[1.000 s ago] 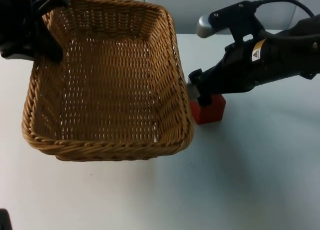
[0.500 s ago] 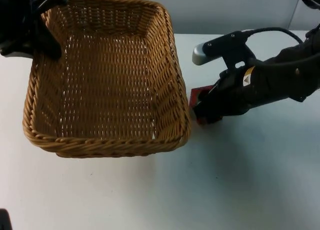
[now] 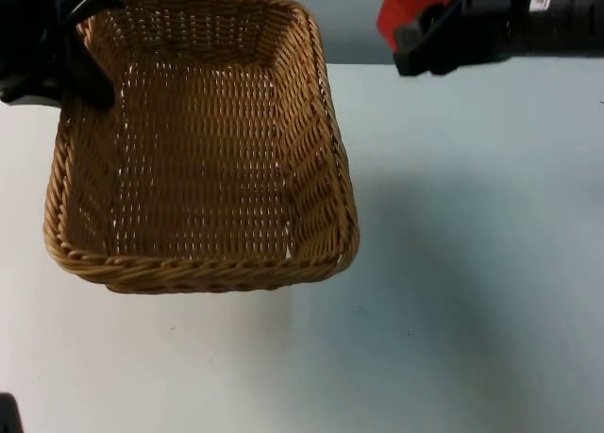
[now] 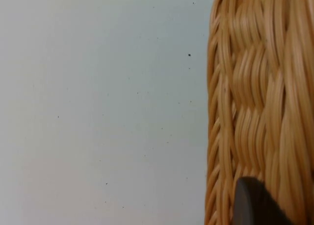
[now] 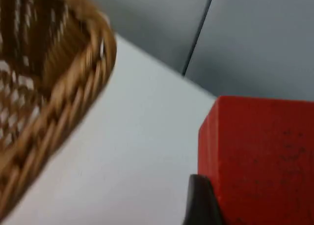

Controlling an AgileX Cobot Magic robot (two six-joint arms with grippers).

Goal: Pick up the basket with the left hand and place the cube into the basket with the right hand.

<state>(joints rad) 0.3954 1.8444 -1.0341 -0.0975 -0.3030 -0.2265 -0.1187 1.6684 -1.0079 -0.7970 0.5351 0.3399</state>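
The white surface [image 3: 453, 291] lies nearest. Beyond it the wicker basket [image 3: 203, 150] hangs with its long axis running from near to far, its far left corner pinched by the left tool [image 3: 58, 48], whose fingers press on the rim. Farther back, the right tool [image 3: 408, 39] holds the red cube [image 3: 408, 10] clamped between its fingers, lifted off the surface, just right of the basket's far right corner. The cube likely needs carrying leftward over the opening.

Right hand [image 3: 404, 32] has risen from the table [image 3: 453, 263] beside the basket [image 3: 321, 103], carrying the red cube [image 3: 408, 4] up toward the partition wall.
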